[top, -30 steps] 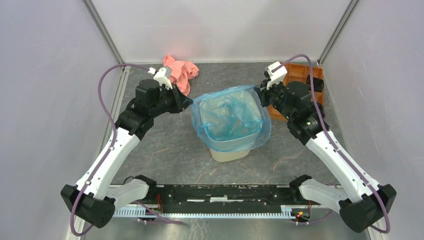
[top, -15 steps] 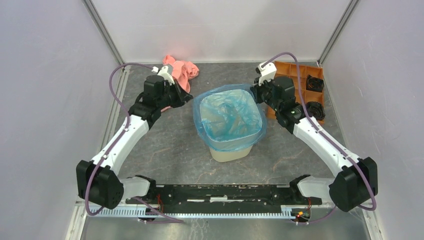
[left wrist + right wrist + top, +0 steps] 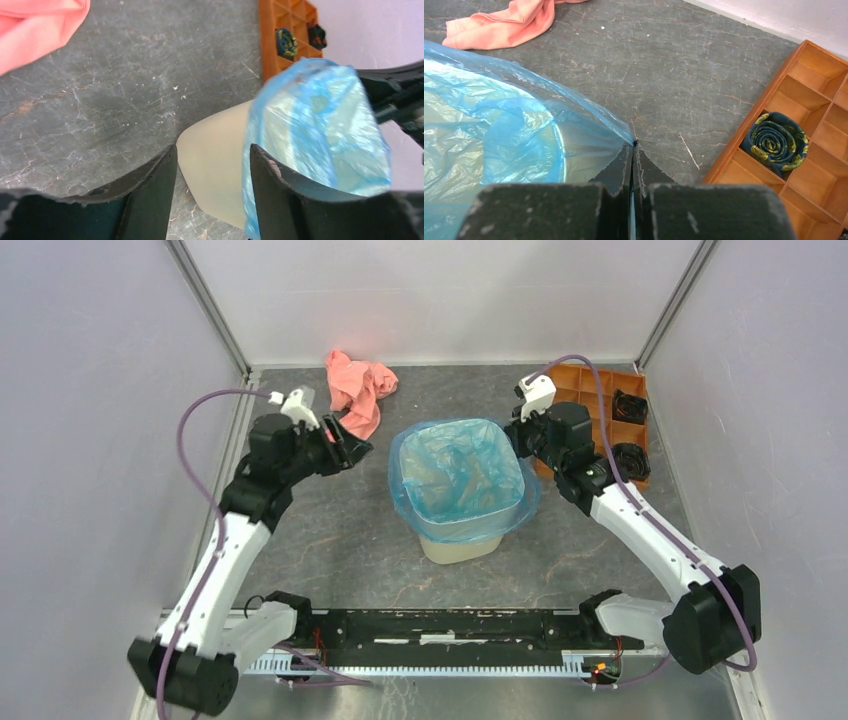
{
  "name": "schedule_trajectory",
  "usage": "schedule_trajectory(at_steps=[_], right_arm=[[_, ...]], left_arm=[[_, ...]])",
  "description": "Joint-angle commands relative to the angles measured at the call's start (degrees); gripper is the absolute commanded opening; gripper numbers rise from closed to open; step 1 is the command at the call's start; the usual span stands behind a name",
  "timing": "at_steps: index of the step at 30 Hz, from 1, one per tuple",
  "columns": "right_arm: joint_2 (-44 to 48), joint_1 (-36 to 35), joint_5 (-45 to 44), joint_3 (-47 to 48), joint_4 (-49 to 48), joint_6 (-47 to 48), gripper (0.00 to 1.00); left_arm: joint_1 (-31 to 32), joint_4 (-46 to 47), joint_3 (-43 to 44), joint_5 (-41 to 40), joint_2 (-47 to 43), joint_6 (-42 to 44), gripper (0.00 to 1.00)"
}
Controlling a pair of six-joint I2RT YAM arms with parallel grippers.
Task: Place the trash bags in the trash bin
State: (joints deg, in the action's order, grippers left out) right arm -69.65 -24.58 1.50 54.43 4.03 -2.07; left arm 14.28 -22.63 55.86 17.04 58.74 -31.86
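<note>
Bag (image 3: 455, 478) in bin (image 3: 458, 550), centre — cloth (image 3: 357, 390) behind-left, tray (image 3: 590, 390) behind-right.

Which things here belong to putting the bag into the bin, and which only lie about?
Job: blue trash bag, cream trash bin, right pincer shut on the bag's edge, left pincer open.
Lying about: pink cloth, orange tray, rolled patterned cloth in one compartment.
</note>
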Motion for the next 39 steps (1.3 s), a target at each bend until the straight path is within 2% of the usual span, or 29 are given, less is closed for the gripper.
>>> schedule_trajectory(at_steps=[1,4,8,11,14,16,22,25,28,39], right_arm=[[1.86,0.28,0.19,-0.16,-1.16,0.42,0.00],[2.13,0.28,0.00,-0.62,-1.44,0.27,0.00],[2.74,0.27,0.93,-0.91,-2.08,-0.34,0.00],[3.08,0.31,0.95,-1.04,-2.09,-0.63,0.00],[3.27,0.36,1.42,-0.89,-2.03,-1.05,0.00],[3.29,0.37,1.98,-1.00,-2.36,-1.52,0.00],[2.55,0.39,1.44,-1.69,-2.90,-1.58,0.00],[1.80,0.80,0.28,-2.07,-3.64,-1.32,0.00],[0.04,2.44,2.93,-1.44,-3.63,-1.91,0.00],[-2.38,5.30,10.95,-4.38,-4.23,-3.87,0.00]], left_arm=[[-0.57,-6.00,1.00,3.98,-6.44,-0.27,0.66],[-0.57,-0.51,-3.54,11.35,-7.97,-5.37,0.70],[-0.57,7.25,-7.66,17.62,-7.00,-10.41,0.64],[-0.57,13.74,-11.16,22.22,-5.57,-13.58,0.65],[-0.57,18.51,-14.81,23.84,-4.96,-16.63,0.62],[-0.57,21.67,-16.54,23.93,-4.73,-18.39,0.58],[-0.57,28.79,-17.94,23.25,1.20,-19.38,0.39],[-0.49,32.11,-18.04,23.69,4.96,-18.61,0.23],[-0.48,32.13,-18.14,22.59,7.63,-16.97,0.03],[-0.48,29.47,-24.28,17.71,5.74,-15.91,0.02]])
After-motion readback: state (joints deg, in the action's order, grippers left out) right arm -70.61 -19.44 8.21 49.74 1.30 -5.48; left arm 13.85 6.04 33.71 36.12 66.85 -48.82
